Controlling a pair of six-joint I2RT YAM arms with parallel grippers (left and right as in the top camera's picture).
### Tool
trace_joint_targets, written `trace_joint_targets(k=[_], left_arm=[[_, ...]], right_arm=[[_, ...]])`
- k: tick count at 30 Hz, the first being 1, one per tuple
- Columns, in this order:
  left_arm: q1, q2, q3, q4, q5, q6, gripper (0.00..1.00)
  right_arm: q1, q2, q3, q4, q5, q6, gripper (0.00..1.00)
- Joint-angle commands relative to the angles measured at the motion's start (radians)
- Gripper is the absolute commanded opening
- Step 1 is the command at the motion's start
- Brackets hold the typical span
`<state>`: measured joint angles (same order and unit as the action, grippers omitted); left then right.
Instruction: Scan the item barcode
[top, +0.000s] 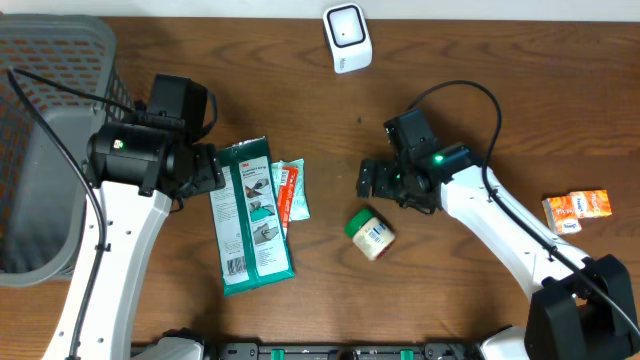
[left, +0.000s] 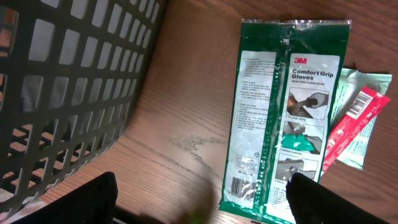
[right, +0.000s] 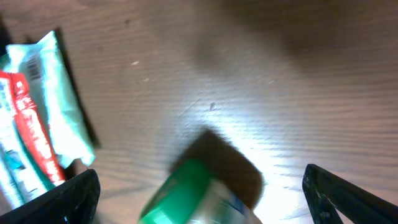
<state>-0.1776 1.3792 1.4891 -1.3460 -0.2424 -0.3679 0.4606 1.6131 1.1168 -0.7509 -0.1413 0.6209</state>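
1. Green-lidded jar (top: 371, 234) lay on its side on the table (top: 450, 80), near my right gripper (top: 364, 181).
2. It and my left gripper (top: 214, 170) stood wide, empty.
3. I judged the jar rigid, light, apt to roll; grip across its body.

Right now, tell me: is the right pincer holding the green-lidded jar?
No, the jar lies on the table, clear of the open right pincer.

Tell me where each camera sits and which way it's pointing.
Overhead: above the table, looking straight down; left arm and right arm show.
Left wrist: on left arm, facing down at glove pack and basket; left hand open at bottom.
Right wrist: on right arm, facing down at blurred jar; right hand open at bottom.
Shared: overhead and left wrist both show the glove pack.
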Motion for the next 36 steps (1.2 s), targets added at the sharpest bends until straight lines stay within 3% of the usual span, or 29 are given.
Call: trace_joint_targets(k=[1,10,13,16,26,31,36], left_arm=[[0.002,0.0,0.003,-0.003,-0.013,0.005,0.87],[0.002,0.0,0.003,-0.003,-0.013,0.005,0.88],[0.002,0.0,0.003,-0.003,-0.013,0.005,0.88],[0.002,0.0,0.003,-0.003,-0.013,0.005,0.88],[0.002,0.0,0.003,-0.003,-0.013,0.005,0.88],[0.002,0.0,0.003,-0.003,-0.013,0.005,0.88],[0.002,0.0,0.003,-0.003,-0.013,0.005,0.88]], right_arm=[[0.039,-0.003,-0.011,0.0,-0.053,0.037,0.99],[0.152,-0.003,-0.028,-0.02,0.048,0.041,0.99],[0.18,-0.003,-0.052,-0.035,0.127,0.115,0.99],[0.184,-0.003,-0.091,-0.004,0.145,0.173,0.99],[0.185,-0.003,-0.111,0.018,0.144,0.169,0.99],[0.185,-0.003,-0.111,0.018,0.145,0.095,0.99],[0.185,-0.003,-0.111,0.018,0.152,-0.108,0.99]])
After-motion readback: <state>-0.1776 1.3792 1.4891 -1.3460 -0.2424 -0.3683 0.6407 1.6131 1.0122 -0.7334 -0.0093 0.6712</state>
